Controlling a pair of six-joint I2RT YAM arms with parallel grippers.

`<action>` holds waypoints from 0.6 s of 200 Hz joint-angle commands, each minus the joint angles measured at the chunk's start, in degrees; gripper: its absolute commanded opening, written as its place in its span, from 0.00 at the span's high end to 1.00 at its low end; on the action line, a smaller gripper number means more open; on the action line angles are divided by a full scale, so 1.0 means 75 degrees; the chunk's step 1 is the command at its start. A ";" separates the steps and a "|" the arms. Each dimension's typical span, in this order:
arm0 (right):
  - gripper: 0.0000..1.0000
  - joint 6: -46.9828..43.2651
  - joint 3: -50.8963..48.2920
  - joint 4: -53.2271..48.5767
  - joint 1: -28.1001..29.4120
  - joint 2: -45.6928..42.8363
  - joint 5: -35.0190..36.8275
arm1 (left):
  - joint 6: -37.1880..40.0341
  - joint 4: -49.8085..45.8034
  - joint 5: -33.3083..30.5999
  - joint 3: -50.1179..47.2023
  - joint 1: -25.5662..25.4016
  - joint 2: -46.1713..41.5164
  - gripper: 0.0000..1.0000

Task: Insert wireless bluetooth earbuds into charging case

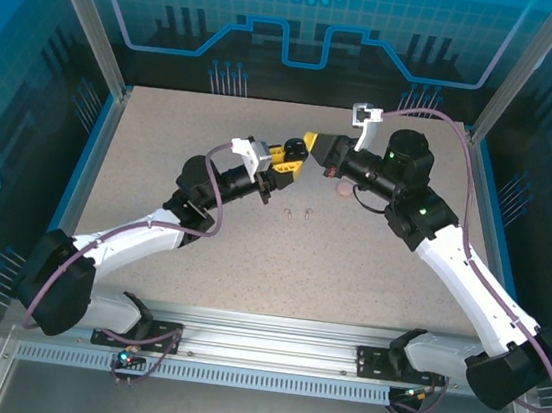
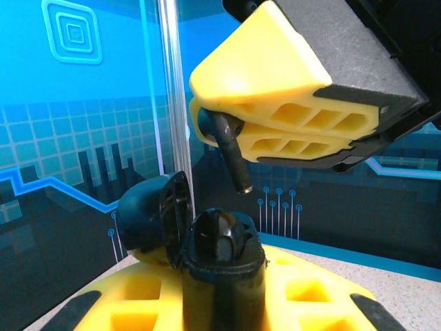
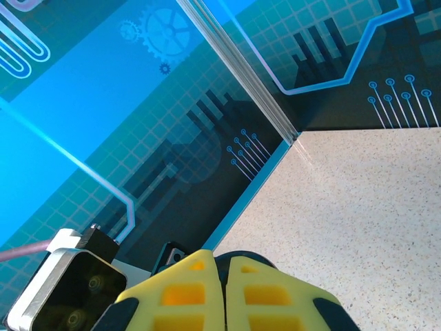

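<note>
Blue panels printed with circuit patterns (image 1: 308, 29) wall in a speckled worktop (image 1: 162, 152), and the two arms meet above its middle.

The left pincer (image 1: 287, 157) is clamped on the body of the black charging case (image 2: 222, 276). It holds the case upright off the worktop with the mouth facing up. The lid (image 2: 148, 219) is swung open to 9 o'clock, which leaves the way in from above clear. A glossy black shape (image 2: 220, 233) sits in the mouth, probably the other black earbud, though I cannot be sure.

The right pincer (image 2: 227, 105) is closed on the head of a black earbud (image 2: 231, 153). The stem hangs out below the yellow fingers, pointing down and slightly toward 5 o'clock, which looks like the right way round for sliding it into a socket.

The earbud hangs at 12 o'clock from the case mouth, near it but not touching, with a gap under the stem tip.

In the overhead view, two pink earbuds (image 1: 298, 211) lie on the worktop at 6 o'clock from the pincers. A round pink case (image 1: 343, 190) sits at 4 o'clock. Both look like work not yet done.
</note>
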 commanded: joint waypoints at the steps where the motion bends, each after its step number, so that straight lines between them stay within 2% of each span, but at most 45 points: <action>1: 0.94 0.0168 -0.0130 0.0324 0.0063 -0.0097 -0.0110 | -0.0093 0.0391 0.0054 0.0291 -0.0075 0.0058 1.00; 120: 0.96 0.0256 -0.0364 0.0223 0.0184 0.0115 -0.0209 | -0.0046 0.0363 -0.0005 0.0339 -0.0076 0.0094 1.00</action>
